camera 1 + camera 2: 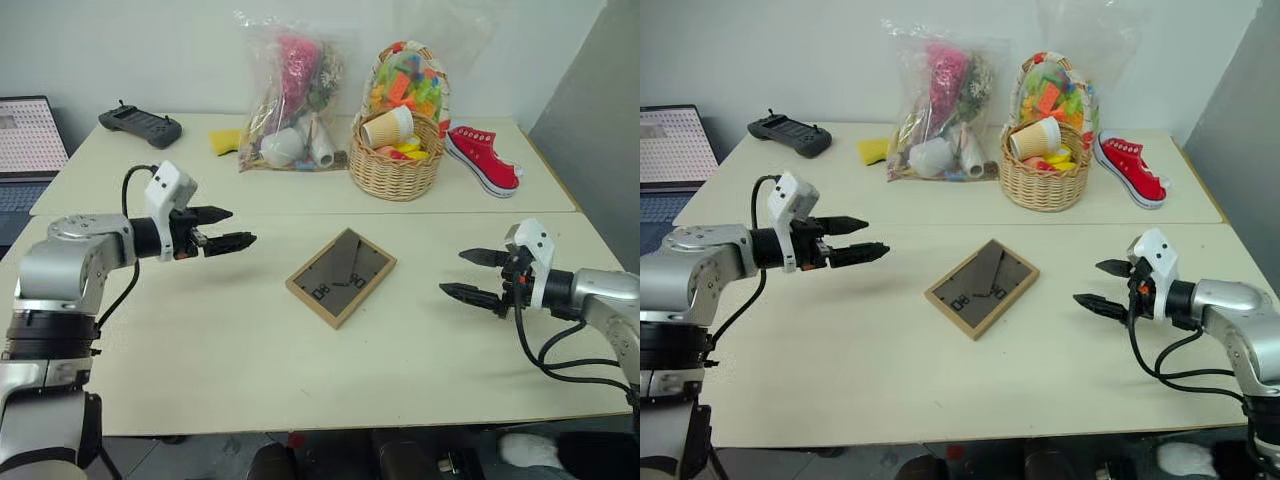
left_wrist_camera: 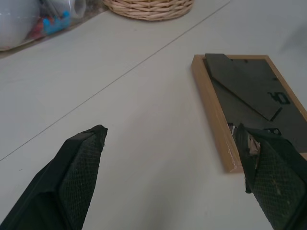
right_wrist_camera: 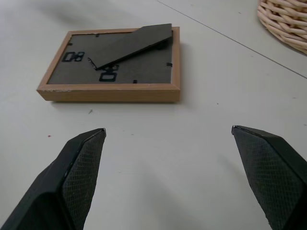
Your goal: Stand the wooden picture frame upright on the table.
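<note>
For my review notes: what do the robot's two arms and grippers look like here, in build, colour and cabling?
Both arms have silver-grey metal shells with black joint sections. The left gripper and right gripper each carry two black tapered fingers with cross-hatched textured pads, plus a white boxy camera module mounted at the wrist. A black cable loops off the left wrist; more black cables hang below the right forearm.

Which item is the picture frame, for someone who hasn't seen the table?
On the cream table, look in front of the wicker basket, between the two arms. The wooden picture frame lies flat there, back up: the one light-wood rectangle with a dark panel.
</note>
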You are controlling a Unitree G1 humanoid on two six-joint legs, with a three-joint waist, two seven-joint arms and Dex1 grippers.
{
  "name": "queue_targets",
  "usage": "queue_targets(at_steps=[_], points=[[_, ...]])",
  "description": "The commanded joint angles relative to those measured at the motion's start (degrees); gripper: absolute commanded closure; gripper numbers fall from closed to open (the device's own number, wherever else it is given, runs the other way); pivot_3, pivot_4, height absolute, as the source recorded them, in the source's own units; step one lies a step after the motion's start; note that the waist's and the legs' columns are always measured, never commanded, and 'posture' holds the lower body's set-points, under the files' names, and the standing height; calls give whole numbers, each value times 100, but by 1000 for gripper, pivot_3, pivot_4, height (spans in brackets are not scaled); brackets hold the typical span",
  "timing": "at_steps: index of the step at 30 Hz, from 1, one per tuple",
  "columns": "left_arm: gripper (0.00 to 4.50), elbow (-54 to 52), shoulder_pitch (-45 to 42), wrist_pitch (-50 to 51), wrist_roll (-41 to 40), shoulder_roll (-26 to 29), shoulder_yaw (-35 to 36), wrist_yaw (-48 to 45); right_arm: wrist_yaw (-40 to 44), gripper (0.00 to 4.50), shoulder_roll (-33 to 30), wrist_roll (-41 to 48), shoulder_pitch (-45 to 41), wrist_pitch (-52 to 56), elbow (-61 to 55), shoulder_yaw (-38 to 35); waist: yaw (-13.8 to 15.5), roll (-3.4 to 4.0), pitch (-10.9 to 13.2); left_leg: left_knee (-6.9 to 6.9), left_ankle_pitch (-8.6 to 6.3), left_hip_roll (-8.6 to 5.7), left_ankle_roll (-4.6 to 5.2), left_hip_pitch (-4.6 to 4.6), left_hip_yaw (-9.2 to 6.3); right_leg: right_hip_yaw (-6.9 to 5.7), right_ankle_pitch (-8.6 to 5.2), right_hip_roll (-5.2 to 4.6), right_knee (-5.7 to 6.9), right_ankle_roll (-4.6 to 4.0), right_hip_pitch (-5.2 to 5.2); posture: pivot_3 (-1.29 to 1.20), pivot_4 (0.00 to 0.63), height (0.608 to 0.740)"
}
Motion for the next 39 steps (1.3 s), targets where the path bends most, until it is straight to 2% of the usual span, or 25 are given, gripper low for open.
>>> queue_targets(at_steps=[1, 10, 13, 17, 20, 25, 29, 31, 32, 35, 39], points=[[0, 55, -229, -201, 112, 42, -50, -198, -80, 23, -5, -49, -154, -104, 0, -72, 8, 1, 0, 8, -2, 0, 2, -8, -7, -4, 0, 0, 1, 0, -2, 0, 150, 740], [0, 42, -212, -201, 135, -3, -60, -419, -243, 23, 72, -60, 54, -86, -33, -154, 170, 2, 1, 54, -13, -2, 23, -41, -35, -28, -1, -5, 5, -2, -7, 0, 150, 740], [491, 66, -204, -162, 32, -183, -17, -419, -379, 543, 197, -75, 99, -91, 6, -139, 200, 2, 1, 55, -13, -2, 23, -41, -36, -29, -1, -5, 5, -2, -6, 0, 150, 740], [1378, 56, -233, -190, 91, -379, -200, -524, -667, 1542, 353, -164, 220, 19, -251, 17, 238, 1, 1, 56, -13, -2, 23, -44, -40, -32, -1, -5, 6, -2, -6, 0, 150, 740], [1844, 283, -396, -299, 210, -556, -331, -573, -931, 2072, 467, -329, 245, 29, -294, 153, 241, 1, 1, 57, -13, -2, 23, -44, -40, -33, -1, -5, 6, -2, -6, 0, 150, 740], [3071, 832, -656, -680, 503, -838, -702, -840, -1575, 3411, 772, -793, 224, 20, -348, 429, 242, 1, 1, 59, -13, -3, 23, -45, -42, -34, -1, -5, 7, -2, -6, 0, 150, 740], [3955, 1511, -922, -1167, 817, -1281, -977, -860, -2159, 4386, 1211, -1054, 114, 329, -421, 727, 252, 1, 0, 60, -13, -3, 22, -47, -46, -40, -1, -5, 7, -2, -5, 0, 150, 740], [4404, 1820, -1030, -1374, 925, -1495, -1024, -856, -2302, 4500, 1371, -1147, 83, 433, -454, 854, 252, 1, -1, 62, -12, -4, 22, -47, -46, -39, -1, -5, 9, -3, -6, 0, 150, 740], [4486, 1990, -1089, -1475, 992, -1614, -1049, -801, -2369, 4500, 1467, -1180, 56, 470, -449, 932, 252, 1, -1, 61, -12, -5, 22, -49, -45, -37, 0, -5, 9, -3, -7, 0, 150, 740], [4486, 2154, -1118, -1535, 1178, -1848, -1188, -775, -2519, 4500, 1784, -1253, -74, 528, -354, 1148, 244, 1, -1, 62, -12, -5, 21, -51, -47, -39, 0, -5, 9, -3, -8, 0, 150, 740], [4486, 1627, -761, -1371, 1183, -1789, -1309, -1110, -2642, 4500, 2219, -1441, -467, 405, 137, 1393, 210, 2, -1, 60, -11, -4, 20, -50, -47, -38, 0, -4, 13, -3, -10, 0, 150, 740]])
